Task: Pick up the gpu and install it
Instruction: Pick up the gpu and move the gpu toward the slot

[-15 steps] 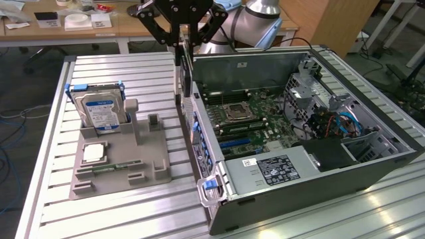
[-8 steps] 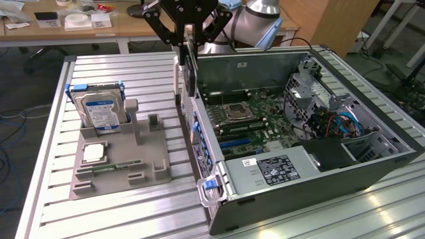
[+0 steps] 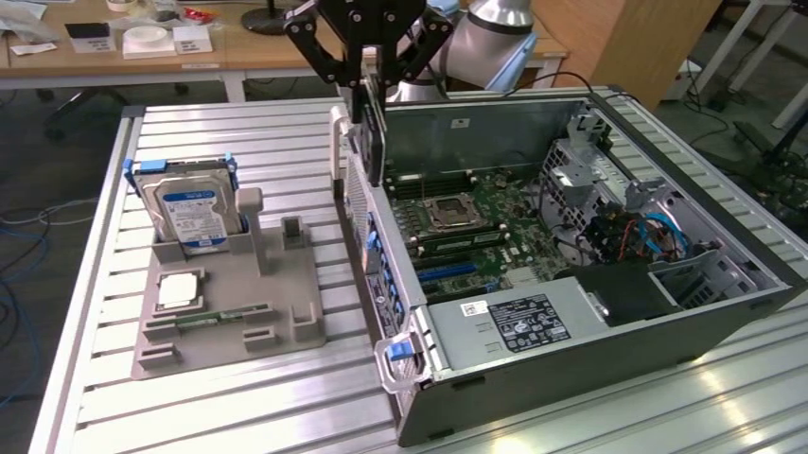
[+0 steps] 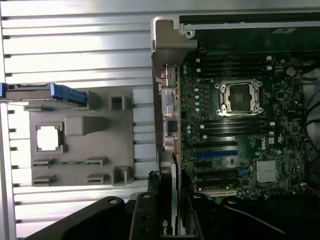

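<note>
Exterior view: the gripper [image 3: 370, 78], with black linkage fingers [image 3: 322, 52] drawn partway in and clamped on the upper edge of the gpu [image 3: 375, 142], holds the card upright and edge-on in the air. The card hangs at the wall of the open computer case [image 3: 707, 312] that faces the exterior view's left, and whether its lower edge touches that wall cannot be told. A black-and-white label [image 3: 535, 323] lies on a silver cover inside the case, its writing too small to read. The hard drive [image 3: 189, 213], standing in the grey fixture [image 3: 227, 350], bears a blue-and-white label that is likewise illegible. On the same fixture lie a square silver processor [image 3: 177, 290] and a slim green memory stick [image 3: 208, 320]. The robot arm [image 3: 486, 24] is cut off at the frame's upper edge. Case and fixture rest on a ribbed aluminium table [image 3: 253, 407]. Behind it stand wooden desks [image 3: 253, 57] carrying small white boxes, and cables [image 3: 19, 236] trail on the floor at the exterior view's left. Wrist view: the card appears end-on between the dark fingers, showing a green logo [image 4: 165, 227] whose lettering is cut off at the frame's edge. Beyond it lies the motherboard [image 4: 250, 160] with an empty processor socket [image 4: 239, 97], a blue expansion slot [image 4: 215, 154] and a silver heatsink [image 4: 266, 171]. White print on the board is too fine to read
</note>
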Controlling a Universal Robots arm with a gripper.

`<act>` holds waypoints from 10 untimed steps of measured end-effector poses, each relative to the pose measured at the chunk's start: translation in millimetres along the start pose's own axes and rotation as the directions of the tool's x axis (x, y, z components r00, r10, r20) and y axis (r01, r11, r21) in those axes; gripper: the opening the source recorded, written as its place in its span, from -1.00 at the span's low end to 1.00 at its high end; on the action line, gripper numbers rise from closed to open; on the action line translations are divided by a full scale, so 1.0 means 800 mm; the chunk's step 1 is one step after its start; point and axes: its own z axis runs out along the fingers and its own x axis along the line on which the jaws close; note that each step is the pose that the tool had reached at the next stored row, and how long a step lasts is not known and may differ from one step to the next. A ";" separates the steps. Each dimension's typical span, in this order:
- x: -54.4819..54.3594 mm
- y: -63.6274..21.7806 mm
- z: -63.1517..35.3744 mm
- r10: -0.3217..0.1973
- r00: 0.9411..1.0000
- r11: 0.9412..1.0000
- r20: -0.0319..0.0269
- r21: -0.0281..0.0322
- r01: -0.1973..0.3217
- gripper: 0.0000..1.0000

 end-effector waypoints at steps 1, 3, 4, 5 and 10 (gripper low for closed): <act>-0.001 0.000 0.000 0.000 1.000 1.000 0.000 0.000 0.000 -0.47; -0.004 0.000 0.000 0.000 1.000 1.000 0.000 0.000 0.000 -0.47; -0.006 0.000 0.000 0.000 1.000 1.000 0.000 -0.001 0.000 -0.47; -0.008 0.001 0.000 0.000 1.000 1.000 0.000 -0.001 0.000 -0.47; -0.015 0.001 0.000 0.000 1.000 1.000 0.000 -0.002 0.000 -0.47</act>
